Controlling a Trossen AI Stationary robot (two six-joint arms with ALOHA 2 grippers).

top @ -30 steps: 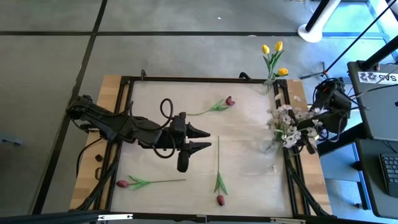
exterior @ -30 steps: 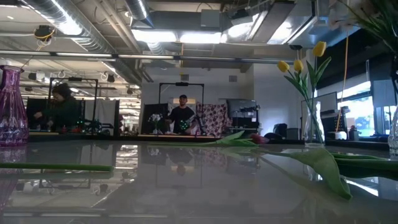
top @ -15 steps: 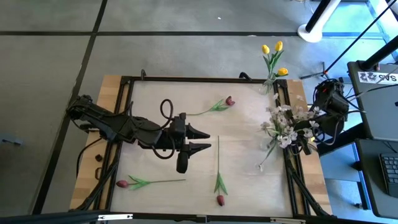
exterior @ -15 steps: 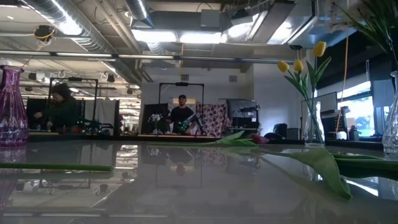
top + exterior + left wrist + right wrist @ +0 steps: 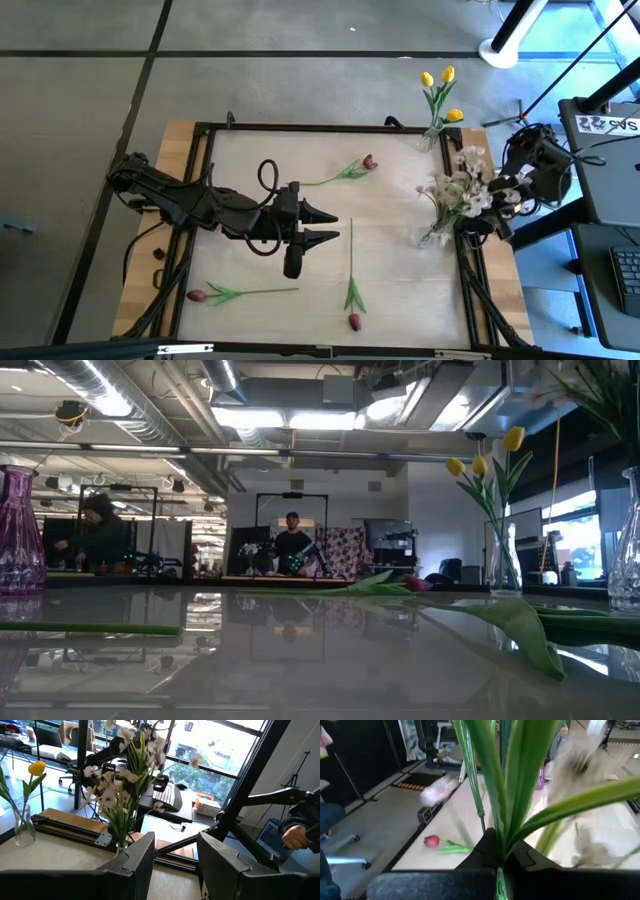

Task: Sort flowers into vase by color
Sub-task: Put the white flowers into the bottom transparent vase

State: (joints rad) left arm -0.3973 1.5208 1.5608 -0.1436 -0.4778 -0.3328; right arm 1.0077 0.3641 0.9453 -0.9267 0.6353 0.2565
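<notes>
My right gripper is at the table's right edge, shut on a spray of white blossoms. In the left wrist view the spray stands upright, its stem ends at a small clear vase near the right edge. My left gripper hovers open over the table's middle, touching nothing. Yellow tulips stand in a clear vase at the far right corner. Three dark red tulips lie flat on the table: one far, one near left, one near middle. My right gripper pinches the white spray's bundle of green stems and leaves between its two fingers, lying across the stems. It comes in from the table's right side. The blossoms stand above the hold and the stem ends reach down toward the clear vase.
A purple glass vase shows at the low view's left edge. A long green stem runs beside my left gripper. A black frame borders the table. People work at benches in the room beyond.
My right gripper has moved a little toward the far edge and tipped the white spray upright. The blossoms have swung toward the far edge and the stem ends have come in over the clear vase. In the low view that vase shows farther into the picture.
</notes>
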